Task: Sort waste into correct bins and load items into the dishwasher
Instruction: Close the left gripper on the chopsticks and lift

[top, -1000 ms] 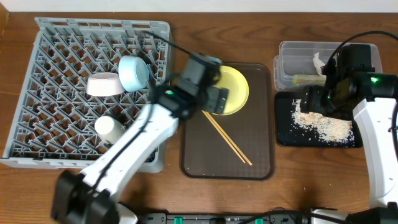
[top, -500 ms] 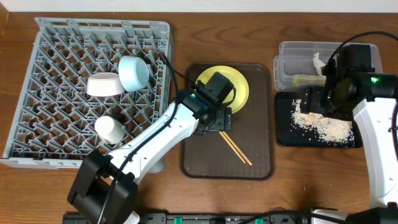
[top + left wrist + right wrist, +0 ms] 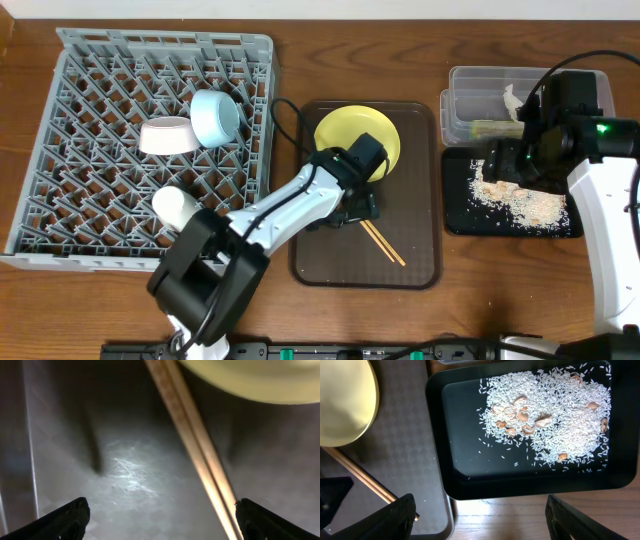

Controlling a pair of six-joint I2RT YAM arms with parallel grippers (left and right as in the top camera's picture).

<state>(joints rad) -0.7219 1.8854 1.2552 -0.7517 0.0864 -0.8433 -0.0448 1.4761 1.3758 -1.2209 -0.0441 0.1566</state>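
Observation:
My left gripper (image 3: 357, 207) is open, low over the brown serving tray (image 3: 325, 255), just in front of the yellow plate (image 3: 352, 138). In the left wrist view the wooden chopsticks (image 3: 192, 442) run between my open jaws (image 3: 160, 521), close to the right finger (image 3: 262, 521), with the plate's edge (image 3: 250, 380) above. My right gripper (image 3: 506, 160) is open and empty over the black tray (image 3: 458, 215) of rice crumbs (image 3: 550, 425). The grey dish rack (image 3: 90, 230) holds a blue bowl (image 3: 215, 118), a white bowl (image 3: 168, 135) and a white cup (image 3: 175, 205).
The clear tub (image 3: 460, 85) at the back right holds a white tissue (image 3: 513, 100) and a wrapper (image 3: 490, 127). The chopsticks' free end (image 3: 388, 248) lies on the brown tray. The right wrist view shows the black tray's front rim (image 3: 520, 490) and bare wood (image 3: 520, 520) below it.
My left arm has swung from over the plate toward the front of the brown tray and dropped low onto the chopsticks. The right arm has not moved.

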